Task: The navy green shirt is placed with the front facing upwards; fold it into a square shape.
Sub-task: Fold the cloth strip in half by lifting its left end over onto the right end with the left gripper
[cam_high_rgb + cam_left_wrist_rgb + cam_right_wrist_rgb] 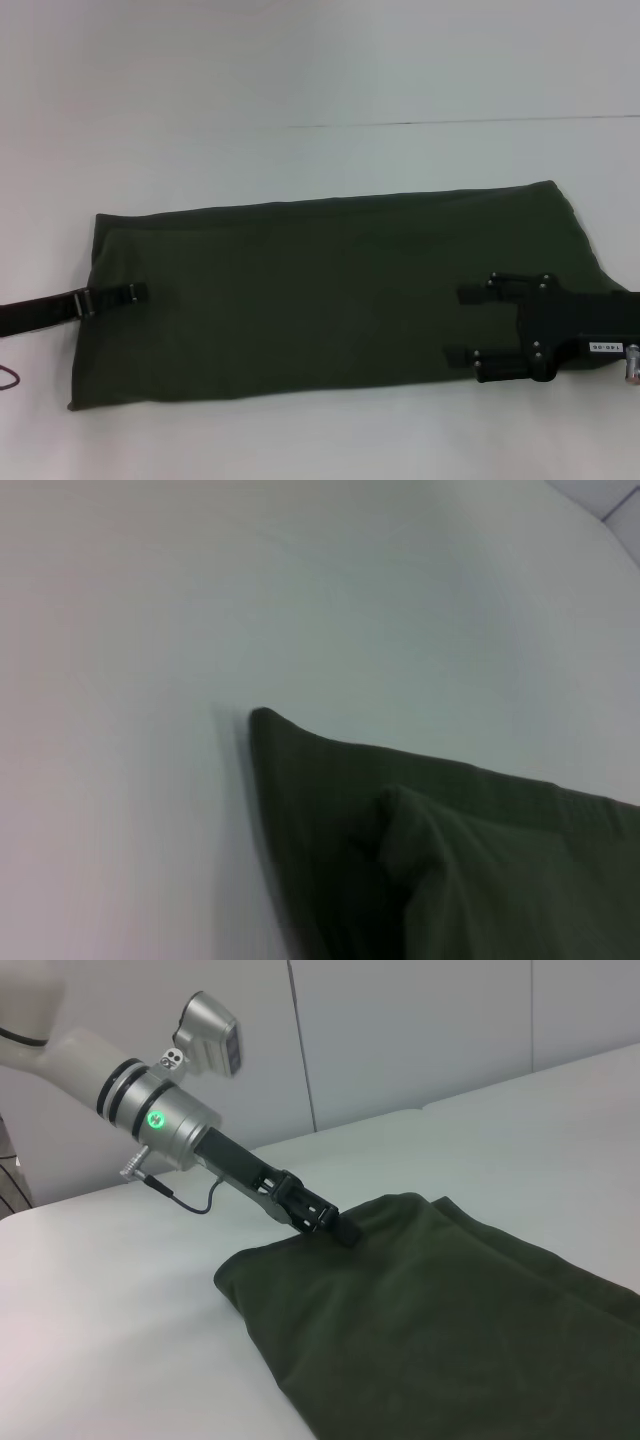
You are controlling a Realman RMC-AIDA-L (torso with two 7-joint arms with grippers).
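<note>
One garment lies on the white tabletop [320, 70]: the navy green shirt [320, 300], already folded to a long band that runs from 9 o'clock to 3 o'clock across the middle of the head view. Only plain green cloth shows; no lettering and no collar can be seen. At the 9 o'clock end the right wrist view shows two or more layers lying one on another, with a soft rounded fold edge.

In my judgement the shirt is light, soft and limp. It has no stiffness, so it will sag and drape from any place where it is lifted, and the layers can slide apart if only the top one is pinched. It is not fragile and not slippery. Good places to take hold are the short ends, near the corners, with all layers taken together.

The left gripper [125, 295] lies low over the 9 o'clock end of the band; its jaws are at the cloth, though I cannot tell if they pinch it. The right gripper [468, 325] sits over the 3 o'clock end, its jaws spread apart and holding nothing.
</note>
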